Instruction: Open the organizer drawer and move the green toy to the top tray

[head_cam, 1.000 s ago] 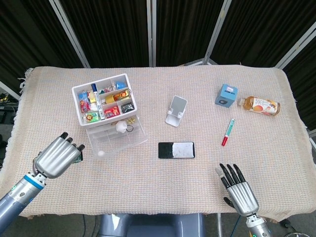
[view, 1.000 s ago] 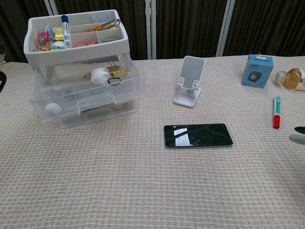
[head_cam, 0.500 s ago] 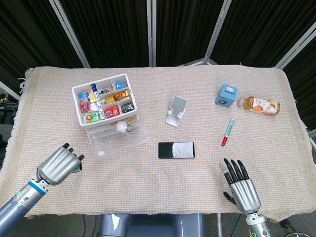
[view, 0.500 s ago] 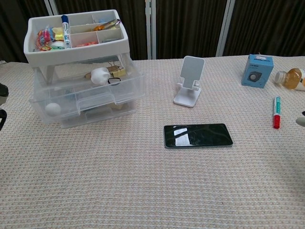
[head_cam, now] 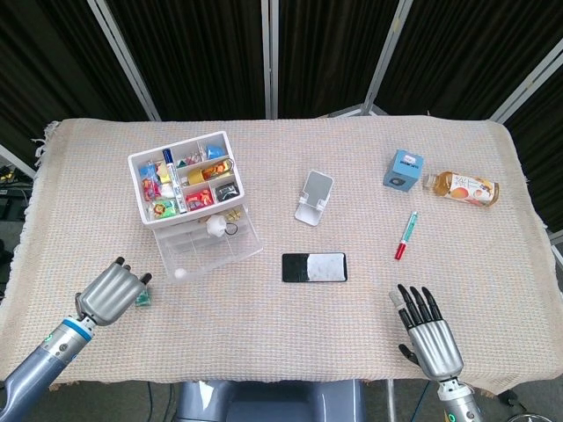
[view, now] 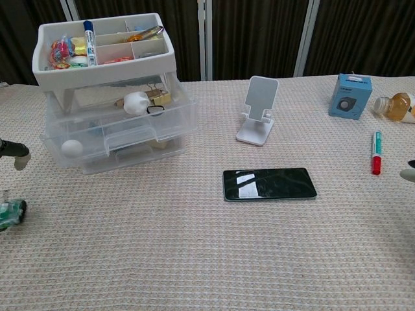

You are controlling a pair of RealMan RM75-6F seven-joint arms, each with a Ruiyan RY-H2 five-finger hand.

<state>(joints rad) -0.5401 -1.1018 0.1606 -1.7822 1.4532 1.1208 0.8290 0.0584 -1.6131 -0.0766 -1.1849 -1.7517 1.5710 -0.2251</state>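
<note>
The small green toy (view: 10, 214) stands on the cloth at the far left of the chest view; in the head view the green toy (head_cam: 141, 301) shows just beside the fingers of my left hand (head_cam: 110, 294). One dark fingertip (view: 13, 150) hangs above the toy, apart from it. Whether the hand still grips the toy is hidden. The organizer's clear drawer (head_cam: 211, 244) is pulled out, with a white ball (view: 71, 146) inside. The white top tray (head_cam: 141, 167) holds several small items. My right hand (head_cam: 429, 332) is spread flat and holds nothing at the front right.
A black phone (head_cam: 314, 267) lies mid-table, with a white phone stand (head_cam: 313, 197) behind it. A red-and-green marker (head_cam: 405, 236), a blue box (head_cam: 403, 169) and a bottle (head_cam: 464, 187) sit at the right. The table's front edge runs close under both hands.
My left hand has drawn back toward the front-left edge and sunk lower, away from the organizer. The green toy has come into the chest view, low on the cloth. My right hand barely shifted.
</note>
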